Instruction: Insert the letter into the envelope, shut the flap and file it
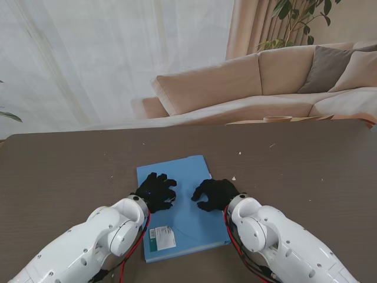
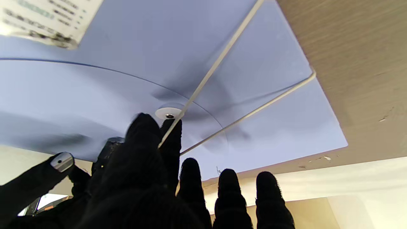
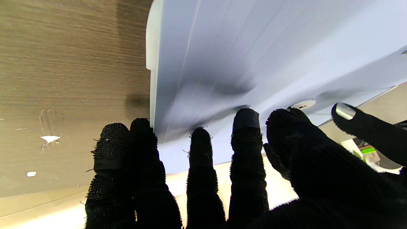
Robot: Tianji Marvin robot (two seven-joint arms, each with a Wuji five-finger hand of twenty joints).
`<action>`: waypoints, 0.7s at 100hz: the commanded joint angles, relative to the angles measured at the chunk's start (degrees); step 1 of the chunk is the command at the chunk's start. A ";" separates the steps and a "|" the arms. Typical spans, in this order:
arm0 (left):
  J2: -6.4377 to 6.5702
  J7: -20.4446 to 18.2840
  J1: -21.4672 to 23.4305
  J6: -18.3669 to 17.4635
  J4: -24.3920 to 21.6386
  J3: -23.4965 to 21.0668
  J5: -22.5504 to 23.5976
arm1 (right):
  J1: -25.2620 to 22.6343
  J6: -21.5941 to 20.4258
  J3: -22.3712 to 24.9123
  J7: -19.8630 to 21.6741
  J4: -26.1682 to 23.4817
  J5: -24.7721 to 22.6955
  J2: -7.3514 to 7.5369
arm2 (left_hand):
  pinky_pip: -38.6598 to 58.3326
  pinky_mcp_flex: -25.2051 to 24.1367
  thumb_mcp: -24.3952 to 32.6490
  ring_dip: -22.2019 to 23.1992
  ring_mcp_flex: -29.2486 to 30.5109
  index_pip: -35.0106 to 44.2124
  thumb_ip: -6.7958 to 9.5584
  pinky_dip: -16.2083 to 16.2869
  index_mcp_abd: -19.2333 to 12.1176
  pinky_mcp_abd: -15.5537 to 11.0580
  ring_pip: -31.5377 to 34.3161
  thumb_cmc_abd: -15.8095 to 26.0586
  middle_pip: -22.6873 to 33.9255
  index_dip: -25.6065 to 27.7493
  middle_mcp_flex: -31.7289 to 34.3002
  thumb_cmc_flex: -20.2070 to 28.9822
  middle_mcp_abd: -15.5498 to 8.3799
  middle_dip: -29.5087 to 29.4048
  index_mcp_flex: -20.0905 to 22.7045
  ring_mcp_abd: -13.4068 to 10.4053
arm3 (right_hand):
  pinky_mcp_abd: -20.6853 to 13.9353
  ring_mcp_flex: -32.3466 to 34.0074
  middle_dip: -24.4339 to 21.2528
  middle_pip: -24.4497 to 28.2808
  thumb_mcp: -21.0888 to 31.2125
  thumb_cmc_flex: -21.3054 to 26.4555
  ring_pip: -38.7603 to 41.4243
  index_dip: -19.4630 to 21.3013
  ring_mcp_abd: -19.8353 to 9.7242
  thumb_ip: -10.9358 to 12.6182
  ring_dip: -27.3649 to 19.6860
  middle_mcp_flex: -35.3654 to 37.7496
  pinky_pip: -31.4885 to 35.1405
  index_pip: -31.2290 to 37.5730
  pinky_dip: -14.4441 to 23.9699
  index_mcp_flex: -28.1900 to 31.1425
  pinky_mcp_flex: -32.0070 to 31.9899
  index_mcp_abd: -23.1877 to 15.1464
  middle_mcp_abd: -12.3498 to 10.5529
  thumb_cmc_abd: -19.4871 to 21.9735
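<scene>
Blue envelope (image 1: 177, 194) lay flat on the brown table (image 1: 65, 171), under both hands, curved flap folded down. White label (image 1: 162, 237) sat on the envelope's corner nearest me, behind the left hand's wrist.

Left hand (image 1: 155, 191) rested palm-down on the envelope, fingers spread; thumb and forefinger pinched the white string (image 2: 222, 57) just beside the round flap button (image 2: 168, 113). String ran from that pinch away across the envelope to its left edge.

Right hand (image 1: 215, 194) lay just beside the left, fingers apart, fingertips (image 3: 244, 119) pressed on the envelope, holding nothing. Its outer fingers sat at the envelope's edge, over bare table.

Letter not visible.
</scene>
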 commanded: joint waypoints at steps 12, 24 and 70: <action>-0.68 -2.24 -1.12 1.43 -0.27 2.30 -1.29 | -0.81 -0.22 -0.61 1.31 0.67 0.32 -0.35 | -1.45 -1.73 -1.70 -0.27 -2.41 4.93 -0.73 -1.08 -6.37 -1.53 -2.22 2.41 -3.04 6.08 -1.81 -4.81 -1.74 -0.49 4.17 -1.27 | -0.86 0.18 0.60 1.62 0.73 0.82 -0.87 0.18 -9.79 -0.54 -0.94 4.10 0.23 0.54 0.12 -0.34 -0.28 -0.68 2.41 -0.13; -0.77 -1.86 -1.47 1.98 -0.07 2.98 -1.69 | -0.76 -0.28 -0.62 1.26 0.74 0.43 -0.37 | -1.36 -1.81 -1.44 -0.14 -2.34 6.30 -0.85 -1.17 -4.78 -1.55 -2.52 2.90 -3.27 8.25 -1.77 -5.65 -1.67 -0.05 5.23 -1.21 | -0.89 0.20 0.60 1.63 0.77 0.86 -0.87 0.16 -9.73 -0.54 -0.94 4.19 0.21 0.54 0.11 -0.30 -0.29 -0.56 2.44 -0.15; -1.03 -1.28 -5.17 4.40 2.02 7.90 -2.87 | -0.39 -0.29 -0.92 1.16 1.03 0.80 -0.44 | -0.97 -1.28 -0.23 0.54 -2.23 15.62 -0.55 -1.30 -1.62 -1.52 -2.43 1.77 -3.82 20.51 -1.93 -1.81 -1.66 1.07 2.35 -1.45 | -0.81 0.20 0.59 1.56 0.75 0.86 -0.88 0.15 -9.79 -0.55 -0.94 4.14 0.18 0.55 0.10 -0.31 -0.31 -0.56 2.34 -0.13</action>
